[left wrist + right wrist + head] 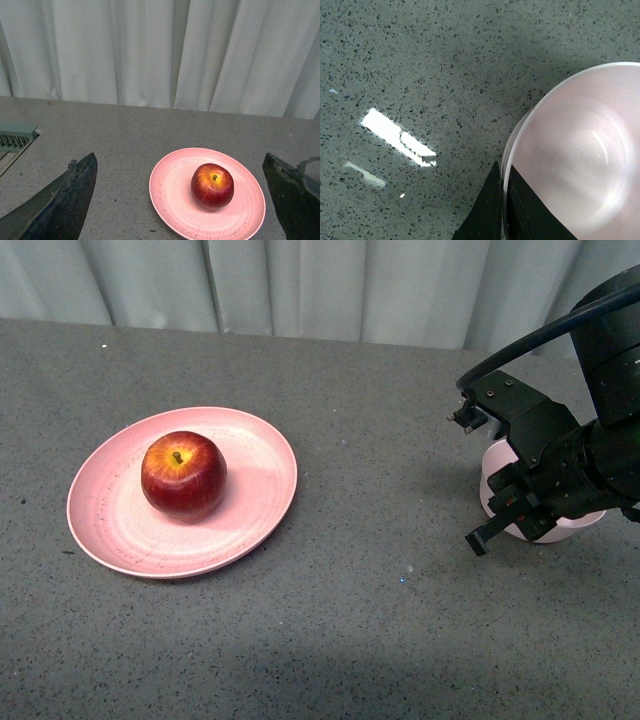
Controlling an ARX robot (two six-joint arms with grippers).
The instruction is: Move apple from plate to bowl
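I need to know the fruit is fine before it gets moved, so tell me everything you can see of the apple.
The apple is round and glossy, dark red with a yellow-orange patch around its short brown stem. It looks whole and unmarked on the sides shown. It sits upright, stem up, near the middle of the wide pink plate. Only the plate touches it.

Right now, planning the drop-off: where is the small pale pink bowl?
Front view: the small pale pink bowl sits on the right, mostly hidden behind the black right gripper, apart from the wide salmon-pink plate.
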